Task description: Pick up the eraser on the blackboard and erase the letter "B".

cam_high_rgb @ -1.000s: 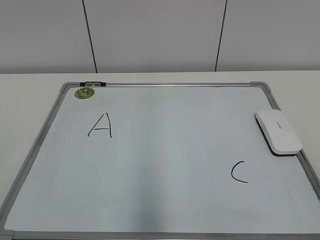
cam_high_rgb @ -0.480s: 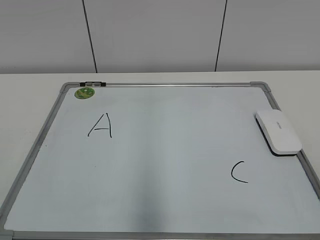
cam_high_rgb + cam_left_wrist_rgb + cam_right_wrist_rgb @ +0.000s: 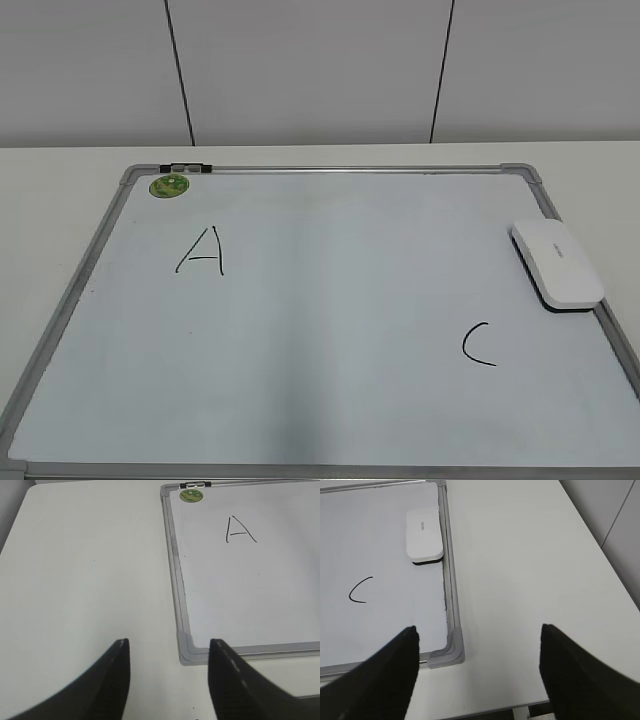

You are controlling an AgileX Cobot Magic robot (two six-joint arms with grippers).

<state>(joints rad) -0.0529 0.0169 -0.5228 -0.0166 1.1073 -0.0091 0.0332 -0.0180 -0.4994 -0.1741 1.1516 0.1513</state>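
A: From outside, where is the eraser (image 3: 557,263)?
B: On the whiteboard (image 3: 330,320) by its right frame; I see no "B" between A (image 3: 201,251) and C (image 3: 479,345), just bare room.
A: Left wrist?
B: Left tool (image 3: 169,647) released above the tabletop (image 3: 90,570).
A: Right wrist?
B: Right tool (image 3: 479,634) spread, empty, near the frame corner.

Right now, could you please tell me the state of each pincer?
Left pincer: open, holding nothing.
Right pincer: open, holding nothing.

White eraser (image 3: 557,262) with dark underside, pale blue-white whiteboard (image 3: 330,400) framed grey, round green sticker (image 3: 169,185)
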